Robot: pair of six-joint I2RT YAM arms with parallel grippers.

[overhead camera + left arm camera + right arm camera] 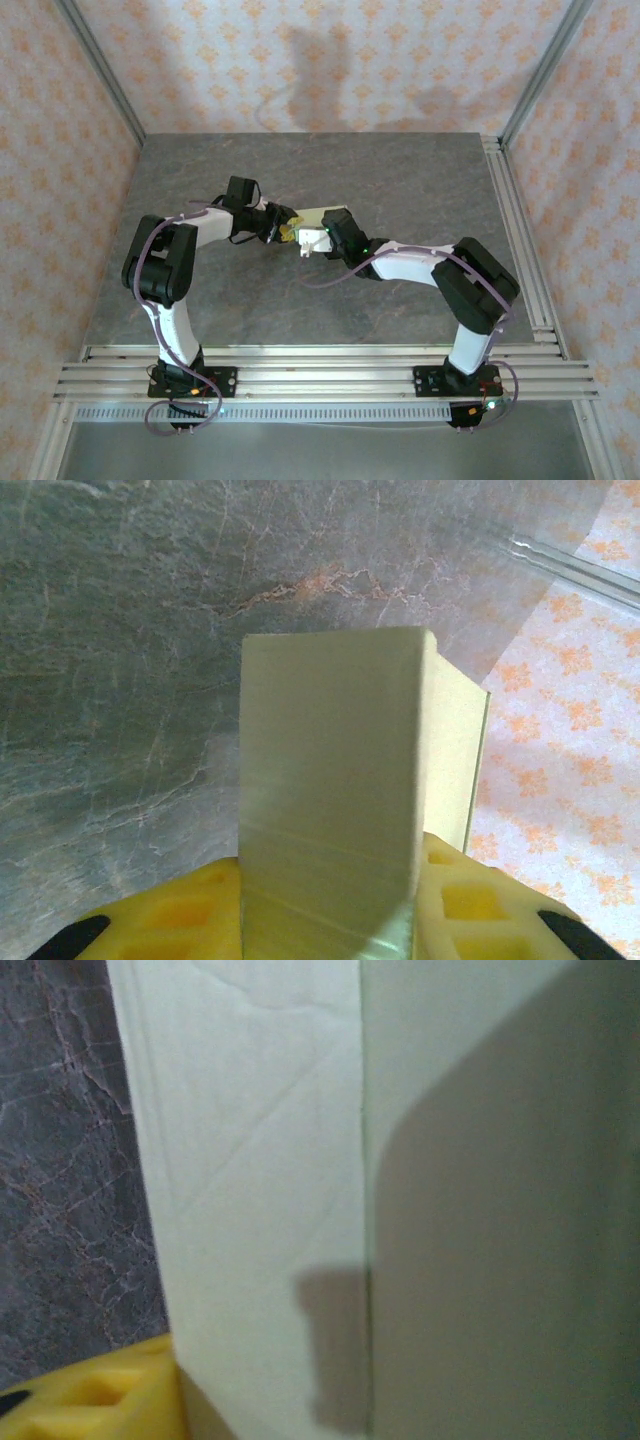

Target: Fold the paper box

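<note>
Grey marbled tabletop (pixel 400 180) lies inside a cell walled with orange-flowered wallpaper (pixel 300 60). From the top camera, the 2 arms reach inward and meet near the middle of the table, slightly left of centre. The left gripper (pixel 283 230) and the right gripper (pixel 312 240) sit almost nose to nose. The paper box (pixel 320 214) is a small pale patch between and just behind them. At this range the jaws are too small to read.

The left wrist camera gives what the overhead cannot. The pale green paper box (pixel 330 780) rises straight out from between 2 yellow fingers (pixel 190 910), 1 pressed against each side, so the left gripper is clamped on it. 2 faces show: a broad front panel, and a narrower side panel turning away at a sharp vertical fold on the right. Tabletop lies behind, with wallpaper at the right edge.

The right wrist camera sits very close to the paper box (pixel 260 1210). A lit panel with faint diagonal creases is on the left and a shadowed panel on the right, with a straight fold between them. 1 yellow finger (pixel 90 1400) shows at the lower left corner, just beside the paper's edge. Whether the right jaws grip the box or stand off it I cannot tell.
</note>
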